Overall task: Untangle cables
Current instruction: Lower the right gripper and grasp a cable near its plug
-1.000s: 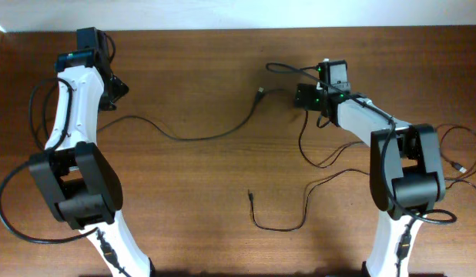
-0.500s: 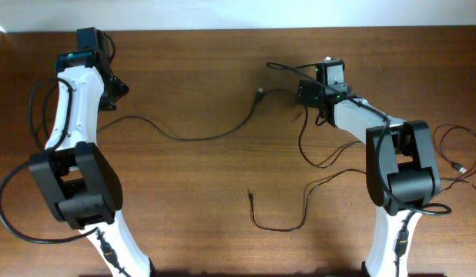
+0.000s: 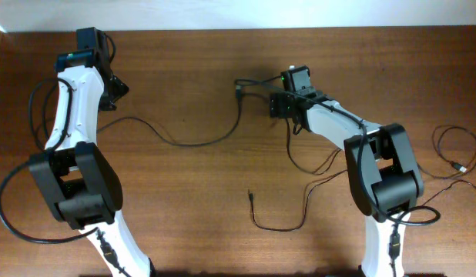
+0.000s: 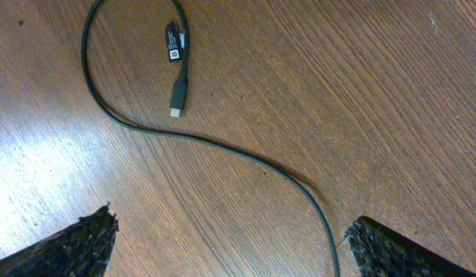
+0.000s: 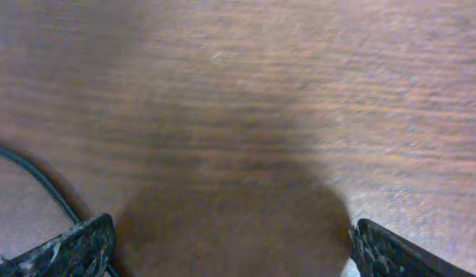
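Observation:
Thin black cables lie on the wooden table. One long cable [image 3: 192, 141] curves from beside my left gripper [image 3: 115, 88] to a plug end [image 3: 239, 88] just left of my right gripper [image 3: 278, 105]. A second cable [image 3: 280, 227] hooks across the front middle, and a third cable [image 3: 454, 150] loops at the right edge. In the left wrist view a cable [image 4: 246, 158] with a small plug [image 4: 176, 100] runs past my open left gripper [image 4: 230, 254], close to the right finger. My right gripper [image 5: 238, 258] is open over blurred bare wood, with a cable [image 5: 38, 181] by its left finger.
More thin cable strands [image 3: 303, 158] pass under the right forearm. Thick black cables [image 3: 38, 108] hang along the left arm, and another [image 3: 22, 231] loops by its base. The table's far edge [image 3: 222, 31] meets a pale wall.
My right arm has swung left across the table, and the long cable's plug end beside it has shifted left too. The left arm has not moved.

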